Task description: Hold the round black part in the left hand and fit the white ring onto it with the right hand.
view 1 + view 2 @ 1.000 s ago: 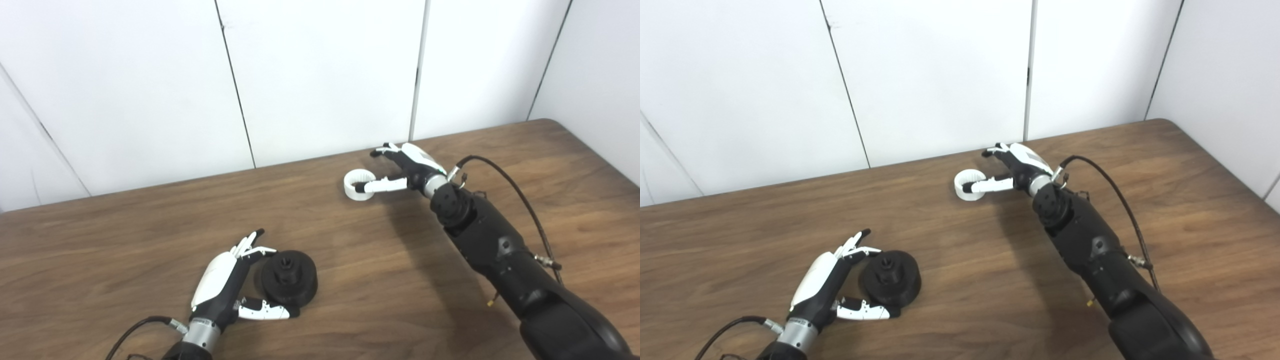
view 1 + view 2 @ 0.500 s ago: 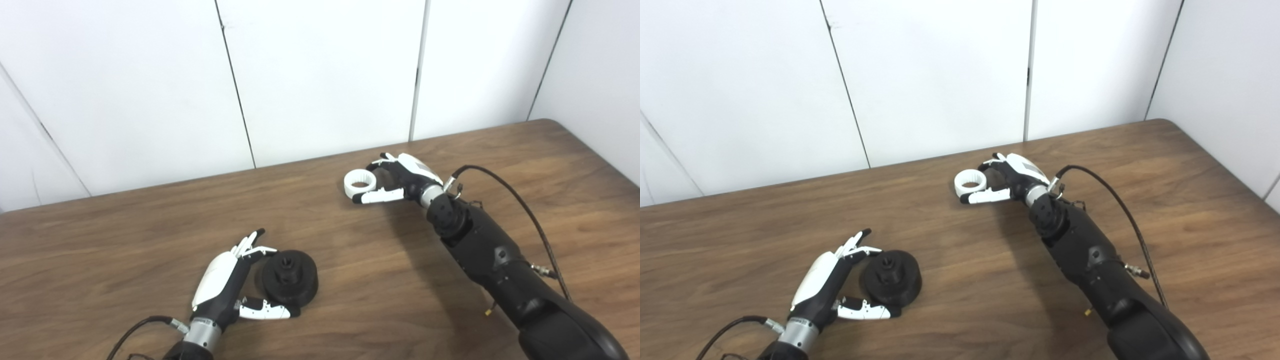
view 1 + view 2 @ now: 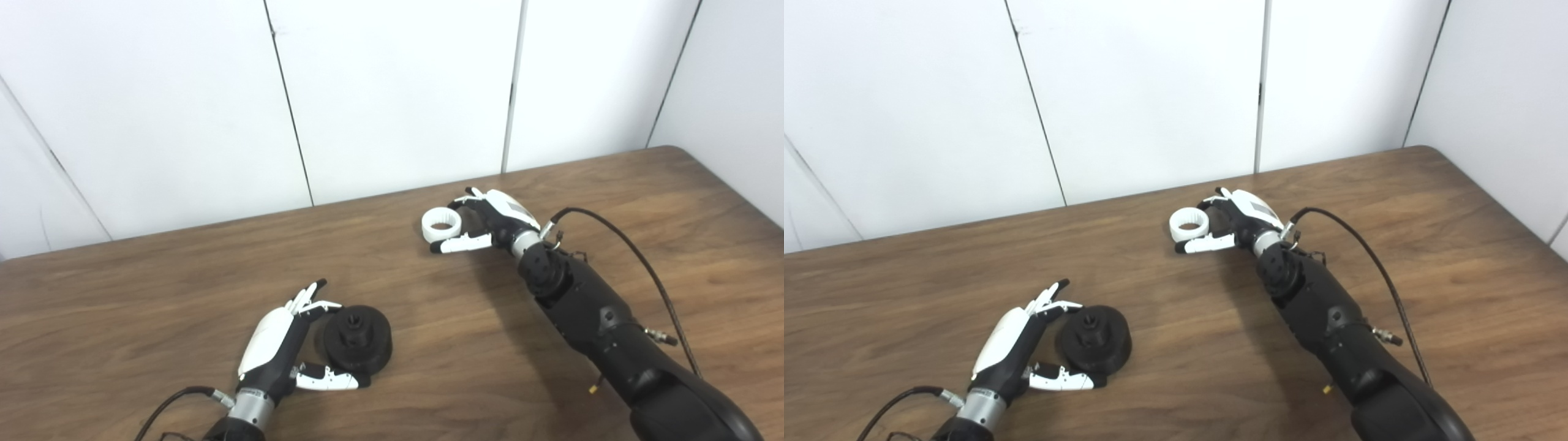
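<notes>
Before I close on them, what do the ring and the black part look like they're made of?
Ring: likely plastic, matte white, with fine ribs around its inner wall, perhaps printed. Black part: also looks like matte plastic, dull with no metallic glint, though the pictures leave rubber or coated metal open. Table: wood-grain surface, possibly laminate.

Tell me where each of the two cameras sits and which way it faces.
Left eye view: on the head, looking down at the table; both arms enter from below.
Right eye view: beside it, slightly to the right, same downward aim and arms.
Shared: left hand cupping the round black part, right hand at the white ring.
</notes>
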Controlling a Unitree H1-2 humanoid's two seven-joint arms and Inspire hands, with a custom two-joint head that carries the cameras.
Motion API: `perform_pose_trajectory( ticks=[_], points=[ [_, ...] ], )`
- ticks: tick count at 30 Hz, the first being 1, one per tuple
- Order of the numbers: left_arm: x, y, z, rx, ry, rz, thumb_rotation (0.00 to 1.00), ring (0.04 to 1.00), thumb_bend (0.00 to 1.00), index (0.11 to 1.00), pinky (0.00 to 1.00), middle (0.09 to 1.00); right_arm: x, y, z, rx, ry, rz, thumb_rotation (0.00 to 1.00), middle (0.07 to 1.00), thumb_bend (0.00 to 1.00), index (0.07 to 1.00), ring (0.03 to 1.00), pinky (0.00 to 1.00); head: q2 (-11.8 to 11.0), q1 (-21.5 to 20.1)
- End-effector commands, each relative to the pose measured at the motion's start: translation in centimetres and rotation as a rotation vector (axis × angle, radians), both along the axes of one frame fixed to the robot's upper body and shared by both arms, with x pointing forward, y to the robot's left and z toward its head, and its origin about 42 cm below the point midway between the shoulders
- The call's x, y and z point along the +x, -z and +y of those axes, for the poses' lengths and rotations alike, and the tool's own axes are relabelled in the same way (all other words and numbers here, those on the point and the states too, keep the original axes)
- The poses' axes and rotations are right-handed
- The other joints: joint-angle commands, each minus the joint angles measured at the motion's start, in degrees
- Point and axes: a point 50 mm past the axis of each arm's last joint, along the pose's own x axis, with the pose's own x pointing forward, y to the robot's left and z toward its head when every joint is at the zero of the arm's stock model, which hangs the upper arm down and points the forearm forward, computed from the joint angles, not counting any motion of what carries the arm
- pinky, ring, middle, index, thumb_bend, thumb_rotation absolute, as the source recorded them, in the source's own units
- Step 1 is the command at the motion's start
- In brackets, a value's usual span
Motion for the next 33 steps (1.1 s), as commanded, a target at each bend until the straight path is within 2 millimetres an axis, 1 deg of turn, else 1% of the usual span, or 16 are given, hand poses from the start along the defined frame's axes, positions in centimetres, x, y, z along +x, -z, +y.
perform_pose_trajectory(
  ticks=[1, 8, 19, 23, 29, 33],
  points=[
    [0.8, -1.2, -0.1, 0.015, 0.004, -0.048, 0.27, 1.0, 0.89, 0.65, 1.0, 1.0, 1.1, -2.3, 0.9, 0.009, -0.027, -0.094, 0.52, 1.0, 1.0, 0.794, 1.0, 1.0, 0.01, 0.0],
    [0.8, -1.2, -0.3, 0.005, 0.004, -0.058, 0.26, 1.0, 0.89, 0.644, 1.0, 1.0, 1.2, -2.1, 1.2, 0.015, -0.014, -0.133, 0.45, 1.0, 0.96, 0.763, 1.0, 1.0, 0.14, 0.28],
    [0.8, -1.1, -0.1, 0.012, 0.0, -0.048, 0.27, 1.0, 0.89, 0.647, 1.0, 1.0, 1.0, -1.2, 1.6, 0.032, 0.007, -0.153, 0.46, 0.994, 0.93, 0.746, 1.0, 1.0, 0.13, 0.57],
    [0.7, -1.2, -0.1, 0.013, 0.001, -0.052, 0.27, 1.0, 0.89, 0.646, 1.0, 1.0, 0.9, -1.1, 1.7, 0.041, 0.015, -0.166, 0.44, 0.988, 0.9, 0.735, 1.0, 1.0, 0.2, 0.52],
    [0.7, -1.2, -0.2, 0.01, 0.004, -0.052, 0.25, 1.0, 0.89, 0.646, 1.0, 1.0, 0.8, -0.9, 1.9, 0.05, 0.03, -0.185, 0.43, 0.978, 0.88, 0.726, 1.0, 1.0, 0.29, 0.76],
    [0.6, -1.2, -0.1, 0.012, 0.003, -0.049, 0.26, 1.0, 0.89, 0.648, 1.0, 1.0, 0.7, -0.8, 2.1, 0.049, 0.048, -0.202, 0.42, 0.964, 0.88, 0.716, 0.993, 1.0, 0.44, 0.99]
  ],
)
